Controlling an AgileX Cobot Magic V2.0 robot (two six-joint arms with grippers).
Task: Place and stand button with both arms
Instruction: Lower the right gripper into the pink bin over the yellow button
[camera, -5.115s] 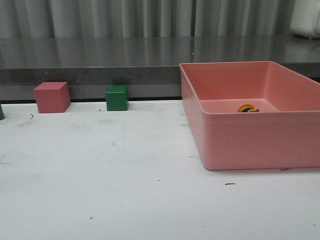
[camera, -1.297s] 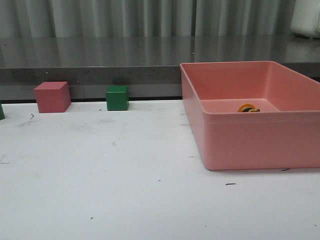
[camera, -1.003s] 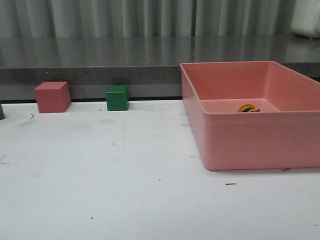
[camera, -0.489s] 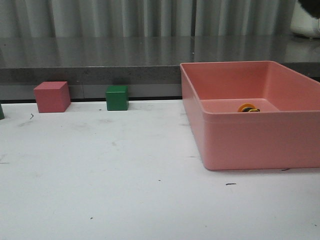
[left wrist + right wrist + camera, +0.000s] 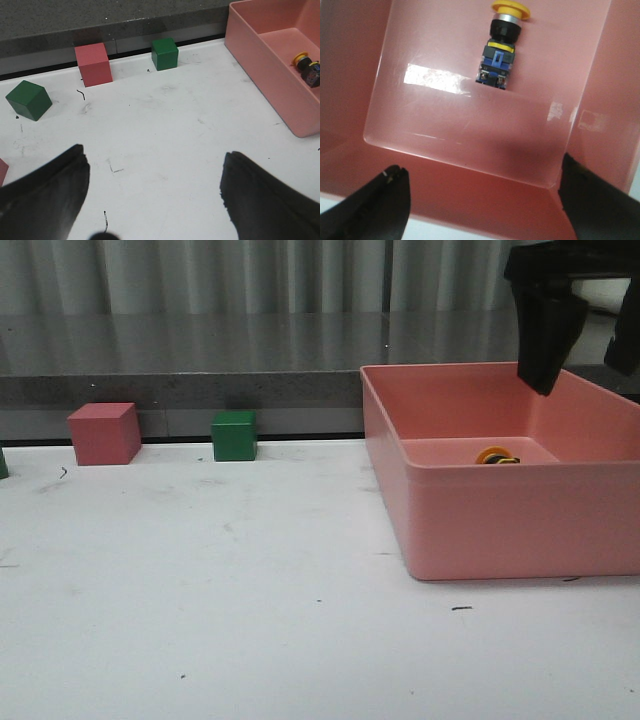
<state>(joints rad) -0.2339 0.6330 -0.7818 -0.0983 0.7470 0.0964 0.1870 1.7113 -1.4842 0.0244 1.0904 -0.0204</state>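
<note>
The button [image 5: 496, 455] lies on its side on the floor of the pink bin [image 5: 500, 520], towards the bin's far wall. In the right wrist view the button [image 5: 501, 50] shows its yellow cap, black collar and boxy base. My right gripper [image 5: 585, 350] hangs open and empty above the bin, apart from the button; its jaws [image 5: 481, 167] stand wide apart. My left gripper [image 5: 155, 155] is open and empty over the bare white table. It is out of the front view. The button also shows far off in the left wrist view [image 5: 307, 70].
A pink cube [image 5: 103, 433] and a green cube [image 5: 234, 435] stand at the table's back edge, below a grey ledge [image 5: 200, 380]. Another green cube [image 5: 28, 100] sits further left. The bin's walls surround the button.
My right gripper has come into the front view from the top right and now hangs over the bin. The button and the cubes have not moved.
</note>
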